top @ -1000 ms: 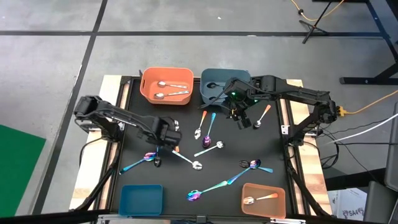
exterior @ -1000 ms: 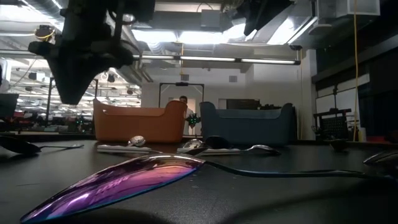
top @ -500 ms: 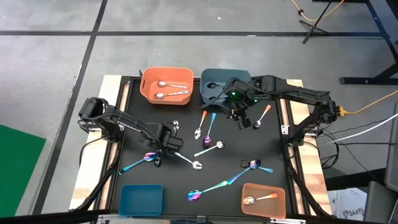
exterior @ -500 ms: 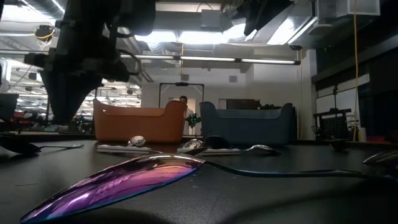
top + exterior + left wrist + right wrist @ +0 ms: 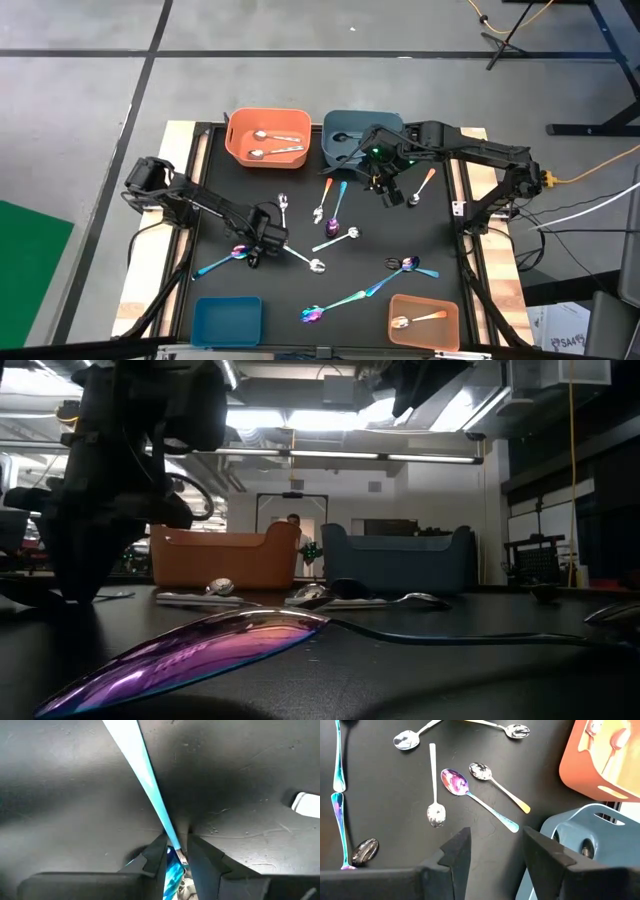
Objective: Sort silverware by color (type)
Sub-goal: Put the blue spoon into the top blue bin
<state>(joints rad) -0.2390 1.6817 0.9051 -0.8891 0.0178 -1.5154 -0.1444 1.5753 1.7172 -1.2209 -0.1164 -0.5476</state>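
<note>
- Left wrist view: the teal-handled spoon [image 5: 150, 790] lies flat on the black table [image 5: 240, 785], and the left claw [image 5: 172, 851] stands down over it with one finger on each side of the thin handle, close to where it meets the silver bowl. The fingers look narrowed around the handle; I cannot tell whether they are pinching it yet.
- From above, that spoon [image 5: 222, 259] sits at the left-middle of the table, with the left claw [image 5: 262, 240] over its bowl end and a plain silver spoon [image 5: 303, 259] just beside it.
- My guess is it will handle light and stiff, and being polished metal it is likely slippery. Lying so flat, there is little to get under, so the narrow neck where the fingers now stand seems the sensible hold; a grip out near the handle tip would probably let the bowl swing down.
- Iridescent spoons [image 5: 345, 298] lie scattered toward the near right, and two orange-handled ones lie near the far bins.
- The blue bin [image 5: 227, 319] at the near-left corner looks empty; the orange bin [image 5: 267, 137] at the far side holds silver spoons.
- The right claw [image 5: 392, 192] hangs with its fingers spread and nothing between them, just in front of the far grey-blue bin [image 5: 345, 122].
</note>
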